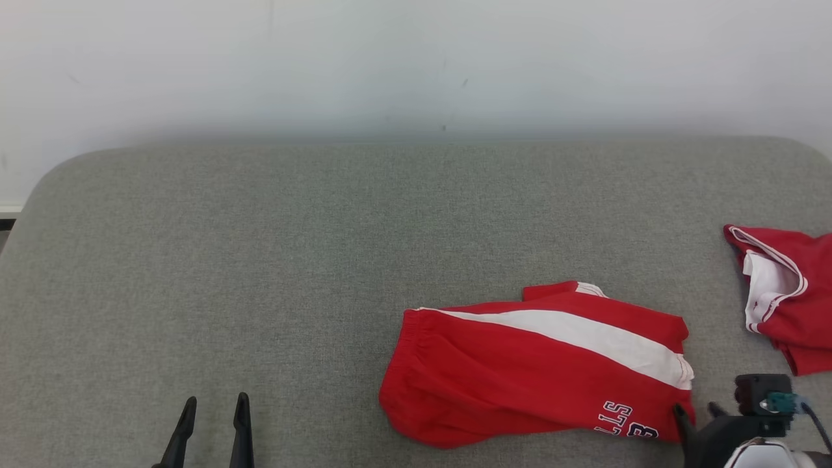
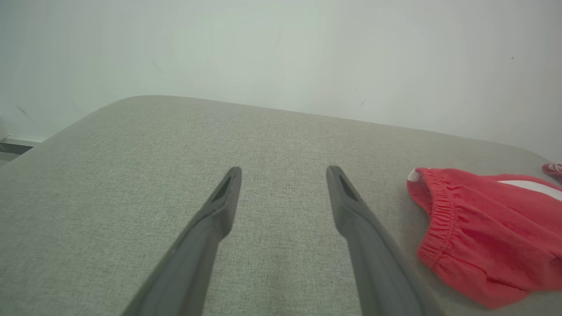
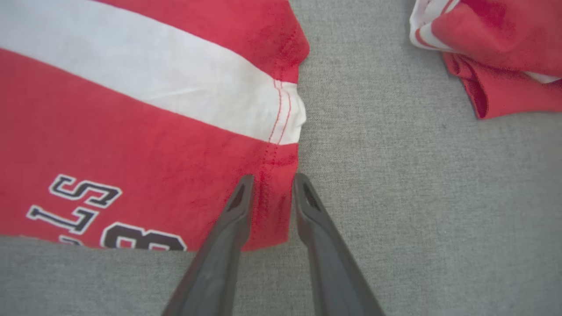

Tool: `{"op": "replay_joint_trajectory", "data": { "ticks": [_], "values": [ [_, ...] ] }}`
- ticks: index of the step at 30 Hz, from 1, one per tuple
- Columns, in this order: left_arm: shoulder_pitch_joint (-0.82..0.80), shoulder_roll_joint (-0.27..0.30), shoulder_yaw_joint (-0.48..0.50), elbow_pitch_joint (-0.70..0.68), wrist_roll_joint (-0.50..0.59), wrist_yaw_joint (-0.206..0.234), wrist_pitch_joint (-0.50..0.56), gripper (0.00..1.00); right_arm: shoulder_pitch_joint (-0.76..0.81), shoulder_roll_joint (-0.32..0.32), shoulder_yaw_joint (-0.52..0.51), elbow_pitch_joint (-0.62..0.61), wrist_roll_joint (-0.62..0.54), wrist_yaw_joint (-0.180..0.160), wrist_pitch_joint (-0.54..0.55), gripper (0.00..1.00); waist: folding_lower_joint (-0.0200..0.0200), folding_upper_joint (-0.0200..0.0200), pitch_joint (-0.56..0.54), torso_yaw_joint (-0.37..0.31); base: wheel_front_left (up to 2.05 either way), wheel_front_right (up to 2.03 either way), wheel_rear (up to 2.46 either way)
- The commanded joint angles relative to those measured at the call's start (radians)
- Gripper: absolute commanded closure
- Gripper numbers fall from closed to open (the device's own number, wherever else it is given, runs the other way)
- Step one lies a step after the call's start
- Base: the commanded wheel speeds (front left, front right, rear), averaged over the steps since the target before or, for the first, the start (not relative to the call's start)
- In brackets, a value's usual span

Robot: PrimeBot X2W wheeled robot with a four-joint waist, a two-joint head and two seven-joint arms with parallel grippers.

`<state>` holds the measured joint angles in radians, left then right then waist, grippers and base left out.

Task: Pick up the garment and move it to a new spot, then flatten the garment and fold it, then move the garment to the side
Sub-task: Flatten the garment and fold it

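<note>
Right gripper (image 3: 272, 180): slightly parted over hem corner of flat red shorts (image 3: 131, 153)
Left gripper (image 2: 284, 173): spread wide above worktop (image 2: 131, 175)
Second garment (image 1: 786, 292): crumpled at right edge

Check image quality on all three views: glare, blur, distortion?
Head view: soft even light, no glare, wall pale, faint shadow band at the far edge of the grey surface. Left wrist view: wide-angle bowing of that edge, red garment slightly hazy and washed. Right wrist view: sharpest, stitching and lettering on the garment crisp, no hard shadows.
</note>
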<state>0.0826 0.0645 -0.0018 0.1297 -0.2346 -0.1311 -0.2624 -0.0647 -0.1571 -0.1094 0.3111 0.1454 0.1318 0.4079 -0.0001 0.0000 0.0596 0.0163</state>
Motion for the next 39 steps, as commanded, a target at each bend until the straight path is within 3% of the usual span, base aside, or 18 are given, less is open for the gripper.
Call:
{"op": "replay_joint_trajectory", "data": {
  "ticks": [1,11,25,32,39],
  "values": [
    [0.001,0.002,-0.002,0.002,0.002,0.001,-0.003,0.0,0.003,0.003,-0.022,-0.002,-0.019,-0.003,-0.044,0.0,0.0001,0.0,-0.011,0.006,0.0,0.0,0.0],
    [0.043,-0.005,0.022,-0.002,-0.007,0.001,-0.003,0.0,0.078,0.079,-0.1,-0.116,-0.094,-0.003,-0.254,0.0,0.0001,0.0,-0.052,-0.007,0.0,0.0,0.0],
    [0.058,-0.011,0.031,0.009,-0.01,0.001,-0.003,0.0,0.126,0.097,0.076,-0.141,-0.102,-0.003,-0.579,0.0,0.0001,0.0,-0.079,-0.03,0.0,0.0,0.0],
    [0.051,-0.012,0.002,0.041,-0.03,0.001,-0.003,0.0,0.13,0.099,0.118,-0.099,-0.08,-0.003,-0.614,0.0,0.0001,0.0,-0.09,-0.036,0.0,0.0,0.0],
    [-0.068,0.05,-0.164,0.168,-0.118,0.001,0.058,0.0,0.112,0.095,0.139,-0.081,-0.076,-0.003,-0.61,0.0,0.0001,0.0,-0.091,-0.061,0.0,0.0,0.0]
  ]
}}
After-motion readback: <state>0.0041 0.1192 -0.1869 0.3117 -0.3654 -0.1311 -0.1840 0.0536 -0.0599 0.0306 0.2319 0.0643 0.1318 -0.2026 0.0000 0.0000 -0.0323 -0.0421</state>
